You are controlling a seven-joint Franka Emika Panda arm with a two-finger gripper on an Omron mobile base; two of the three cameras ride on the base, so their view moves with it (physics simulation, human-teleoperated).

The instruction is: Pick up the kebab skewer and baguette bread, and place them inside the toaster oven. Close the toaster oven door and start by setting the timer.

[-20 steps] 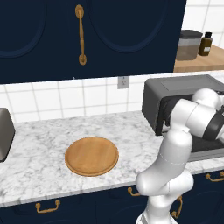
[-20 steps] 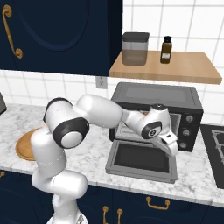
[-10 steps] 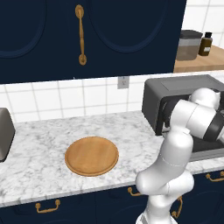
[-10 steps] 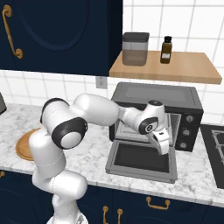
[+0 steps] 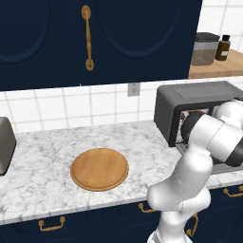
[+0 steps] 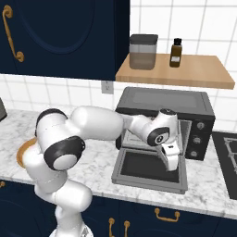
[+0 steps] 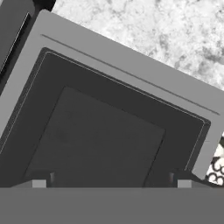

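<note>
Toaster oven sits at the back of the marble bench, its door dropped flat toward the edge so the cavity stays reachable. Something reddish shows inside in the left base view; I can't make it out. Just above the door glass hangs the tool, spread wide and empty. Well to the side lies a round wooden plate, bare. A canister and bottle stand on the shelf overhead, out of the way.

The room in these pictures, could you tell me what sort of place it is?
A rendered home kitchen, most likely: a marble counter under navy cabinets, a tiled wall, and a toaster oven with its door folded down.
</note>
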